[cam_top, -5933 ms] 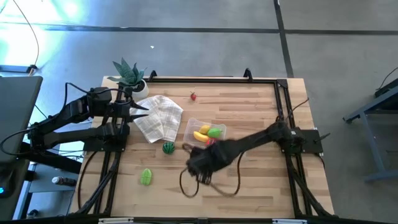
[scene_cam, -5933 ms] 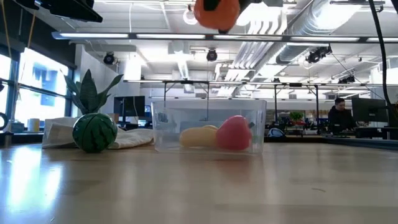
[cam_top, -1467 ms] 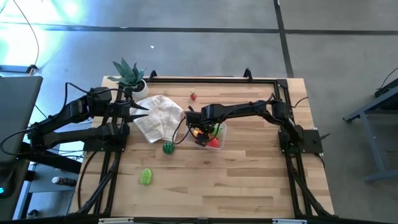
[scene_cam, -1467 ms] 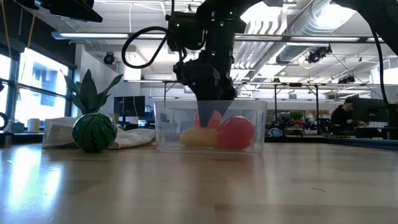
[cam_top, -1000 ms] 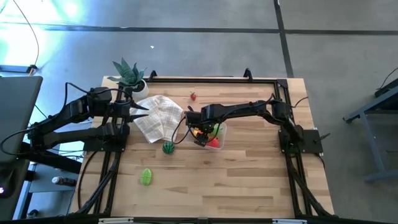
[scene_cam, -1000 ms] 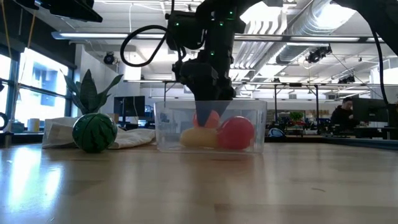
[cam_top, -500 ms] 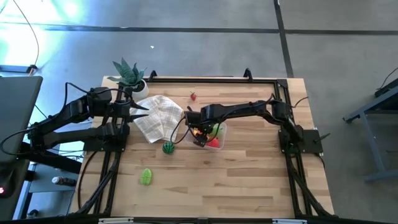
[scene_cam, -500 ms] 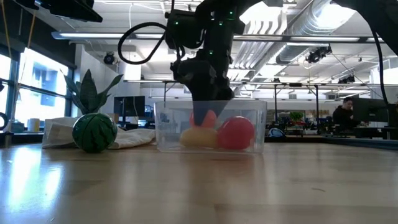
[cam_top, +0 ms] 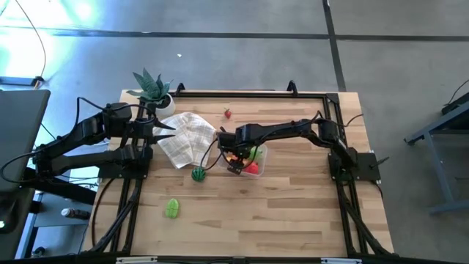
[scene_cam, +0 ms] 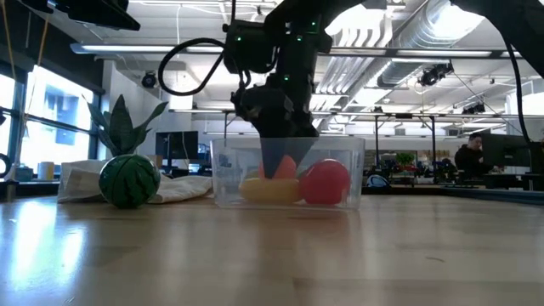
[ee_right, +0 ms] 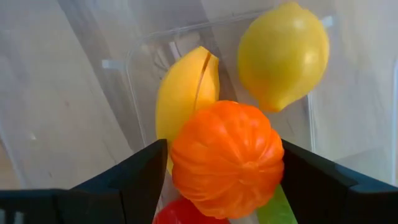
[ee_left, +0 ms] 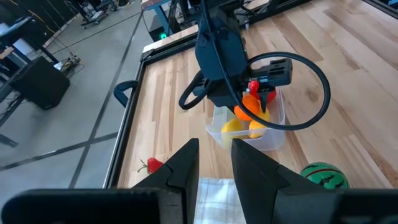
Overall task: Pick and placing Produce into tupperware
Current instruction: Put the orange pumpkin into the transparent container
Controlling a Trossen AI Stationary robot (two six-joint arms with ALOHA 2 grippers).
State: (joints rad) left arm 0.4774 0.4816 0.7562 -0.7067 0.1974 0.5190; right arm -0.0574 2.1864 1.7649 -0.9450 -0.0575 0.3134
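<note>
While the right gripper [ee_right: 227, 180] dips into the clear plastic tupperware [cam_top: 258, 166] mid-table, its fingers flank a ribbed orange fruit [ee_right: 227, 159]; can't tell whether gripped or let go. Inside w/ it: 1 smooth lemon [ee_right: 283, 55], 1 yellow curved pc [ee_right: 183, 93], 1 red, 1 green. Outside: 1 striped round melon [cam_top: 198, 174], 1 green fruit [cam_top: 172, 208], 1 small red berry [cam_top: 228, 113], 1 crumpled cloth [cam_top: 187, 137]; left gripper [ee_left: 214, 163] parked over the cloth, fingers slightly apart, empty.

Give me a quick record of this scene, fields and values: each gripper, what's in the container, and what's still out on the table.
right gripper: inside the tupperware, fingers either side of the orange fruit
left gripper: waiting over the cloth
in tupperware: lemon, yellow fruit
on table: toy watermelon, green fruit, strawberry
</note>
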